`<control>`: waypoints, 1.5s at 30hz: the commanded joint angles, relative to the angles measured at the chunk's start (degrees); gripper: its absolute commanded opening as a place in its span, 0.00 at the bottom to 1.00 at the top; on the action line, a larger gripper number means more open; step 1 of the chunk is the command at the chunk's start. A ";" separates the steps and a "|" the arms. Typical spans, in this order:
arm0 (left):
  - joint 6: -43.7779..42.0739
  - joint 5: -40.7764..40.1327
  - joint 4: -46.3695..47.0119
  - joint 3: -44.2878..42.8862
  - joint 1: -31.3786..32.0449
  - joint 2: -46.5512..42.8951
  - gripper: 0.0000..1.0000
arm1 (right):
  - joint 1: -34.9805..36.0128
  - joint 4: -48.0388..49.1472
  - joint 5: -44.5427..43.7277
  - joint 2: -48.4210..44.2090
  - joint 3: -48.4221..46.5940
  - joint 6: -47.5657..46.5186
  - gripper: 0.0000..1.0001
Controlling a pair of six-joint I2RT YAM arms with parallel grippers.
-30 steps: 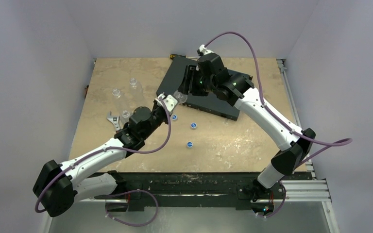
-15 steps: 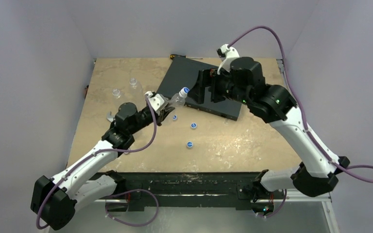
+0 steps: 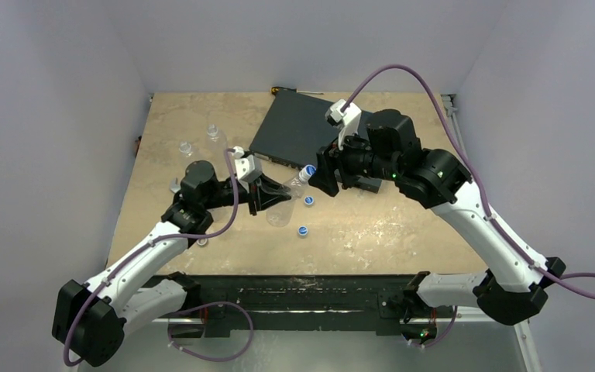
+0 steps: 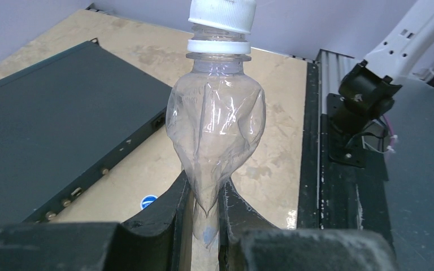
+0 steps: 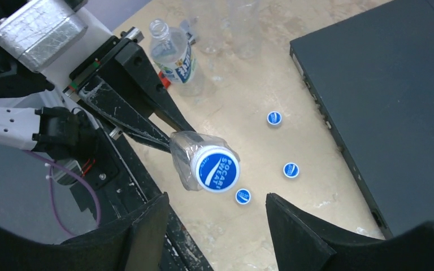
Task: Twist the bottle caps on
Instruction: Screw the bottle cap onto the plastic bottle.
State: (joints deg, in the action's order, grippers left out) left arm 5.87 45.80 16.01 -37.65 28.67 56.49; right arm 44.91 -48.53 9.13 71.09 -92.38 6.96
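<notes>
Pinching clear bottle (image 4: 215, 121) w/ left gripper (image 4: 203, 199): jaws nearly closed, squeezing its middle flat between both fingers, walls crumpled above the grip. Holds it off the table (image 3: 403, 225), tilted, neck twd black box (image 3: 290, 128), just off box's near edge. Blue cap (image 5: 217, 168) sitting on its neck; whether fully tight, can't tell. Right gripper (image 5: 215, 210) facing that cap end-on, jaws clearly apart, cap just beyond the gap, no contact, nothing gripped. Three loose caps flat on table off box's near long edge: one (image 5: 274, 117) and a second (image 5: 291, 170) close to box, third (image 5: 243, 196) further out, below held bottle's cap end. Uncapped labelled bottle (image 5: 178, 55) stands well apart from box, past left gripper.
</notes>
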 commanded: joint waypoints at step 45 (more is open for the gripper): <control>-0.32 -10.11 10.22 -2.13 -0.23 -3.00 0.00 | 0.63 3.45 10.57 7.83 -0.96 11.49 0.09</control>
State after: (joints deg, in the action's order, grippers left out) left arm 8.12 47.16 16.99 -37.60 28.27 54.81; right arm 44.42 -43.99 17.21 74.61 -92.05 9.52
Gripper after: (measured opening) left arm 0.130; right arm 0.326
